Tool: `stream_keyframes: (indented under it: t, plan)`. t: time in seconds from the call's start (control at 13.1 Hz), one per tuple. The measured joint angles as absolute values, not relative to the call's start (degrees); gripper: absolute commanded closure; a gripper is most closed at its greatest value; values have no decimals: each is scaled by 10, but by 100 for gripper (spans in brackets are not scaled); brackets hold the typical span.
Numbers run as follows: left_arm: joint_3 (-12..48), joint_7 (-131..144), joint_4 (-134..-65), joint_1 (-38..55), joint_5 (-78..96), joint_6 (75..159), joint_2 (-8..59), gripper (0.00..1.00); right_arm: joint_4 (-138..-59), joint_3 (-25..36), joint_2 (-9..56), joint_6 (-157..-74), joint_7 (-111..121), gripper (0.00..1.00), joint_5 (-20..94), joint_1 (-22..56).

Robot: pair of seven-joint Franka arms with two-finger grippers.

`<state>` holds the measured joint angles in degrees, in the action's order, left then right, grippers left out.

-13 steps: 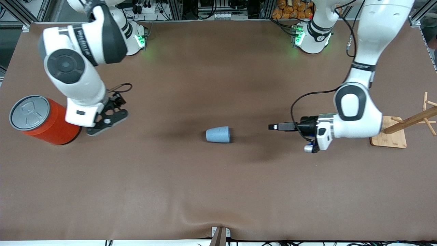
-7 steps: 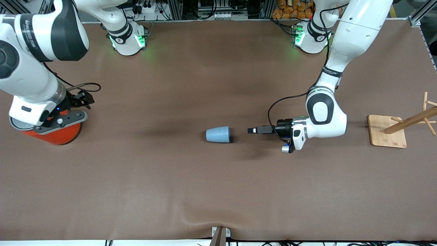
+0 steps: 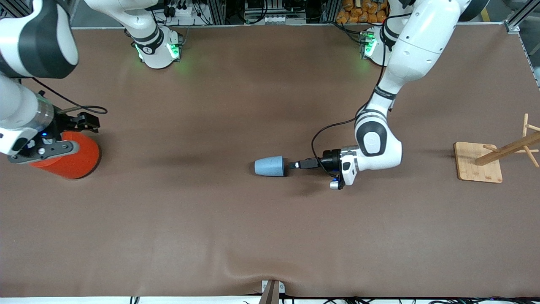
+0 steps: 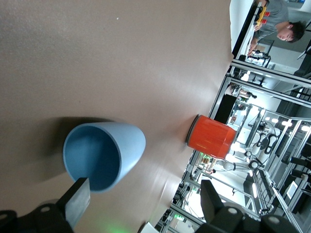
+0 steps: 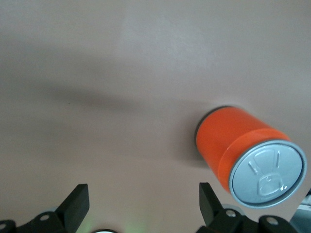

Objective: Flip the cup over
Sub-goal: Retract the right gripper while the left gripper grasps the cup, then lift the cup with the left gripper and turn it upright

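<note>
Our left gripper [image 3: 294,164], fingers apart, was nearing the small light-blue tapered plastic cup's [image 3: 269,166] open mouth; light and slippery, we judged, best pinched at the rim. Our right gripper [image 5: 141,206] was moving, spread.

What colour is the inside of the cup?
Darker blue than its light-blue outside; the cup shows this best in the left wrist view.

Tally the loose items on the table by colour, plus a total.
Light blue: 1, the cup, lying on its side
Orange: 1, the can, upright
Wood: 1, the rack
Total: 3
</note>
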<state>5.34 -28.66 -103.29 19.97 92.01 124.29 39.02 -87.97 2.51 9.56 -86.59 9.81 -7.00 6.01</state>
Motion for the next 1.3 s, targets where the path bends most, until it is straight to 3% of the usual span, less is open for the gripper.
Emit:
stream_keyframes:
  t: [0.46,0.99,1.07,1.22,1.3]
  plan:
    - [53,-292,-1022,219,955,1251,405,0,-1009,21,16,-971,21,0,-61,55]
    - [53,-305,-973,239,969,1257,454,1,-1009,22,11,-969,-8,0,-2,1]
    - [53,-306,-966,241,969,1257,459,18,-1000,20,11,-959,-20,0,0,2]
    - [53,-314,-950,244,969,1258,469,83,-966,12,11,-917,-72,0,2,15]
    - [53,-322,-944,245,970,1259,473,100,-949,10,10,-899,-85,0,2,29]
